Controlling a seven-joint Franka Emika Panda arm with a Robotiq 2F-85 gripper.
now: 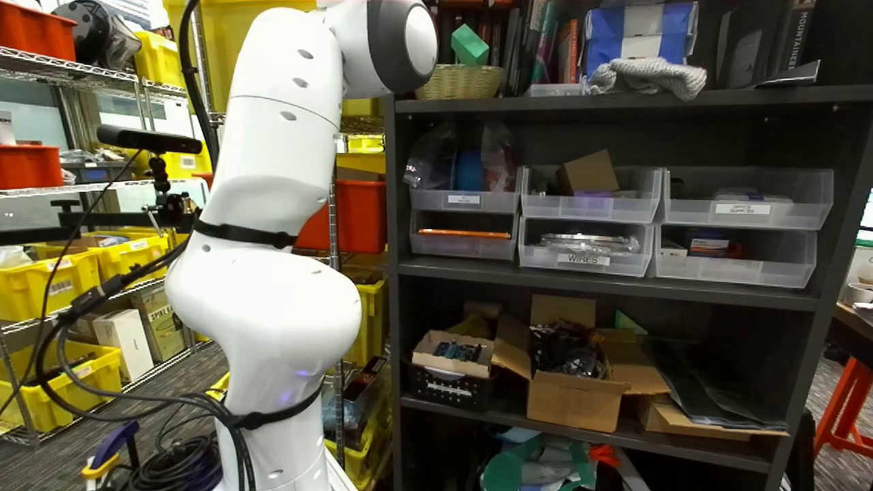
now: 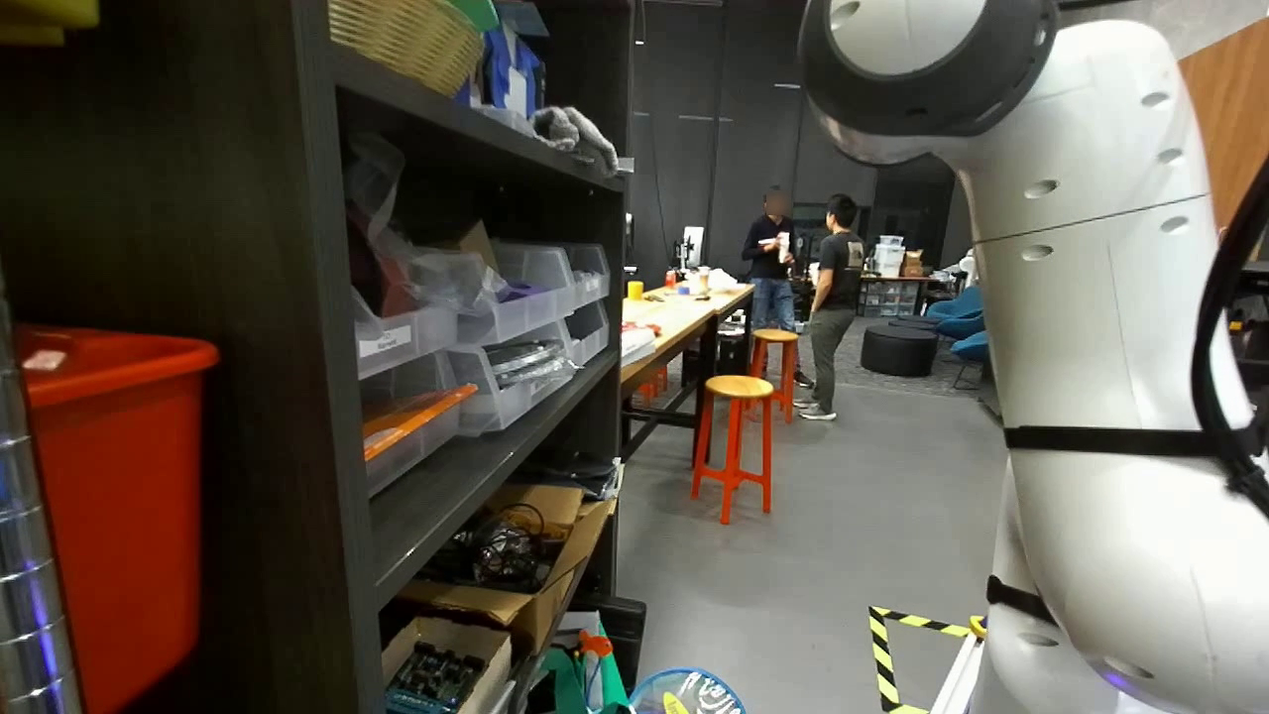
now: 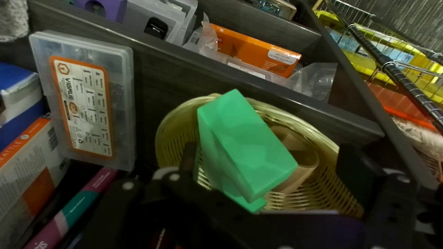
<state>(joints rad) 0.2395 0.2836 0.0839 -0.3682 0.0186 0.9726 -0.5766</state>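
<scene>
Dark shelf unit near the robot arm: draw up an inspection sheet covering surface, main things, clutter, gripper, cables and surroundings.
Surface: dark top shelf, with clear bins on the shelf below.
Main things: green block, tilted in a wicker basket beside a brown roll.
Clutter: clear case, books and grey cloth.
Gripper: open, the green block showing between its jaws in the wrist view; contact cannot be told.
Cables: black cables strapped to the white arm; a coil low beside it.
Surroundings: yellow bins; in an exterior view, two people standing near stools.
</scene>
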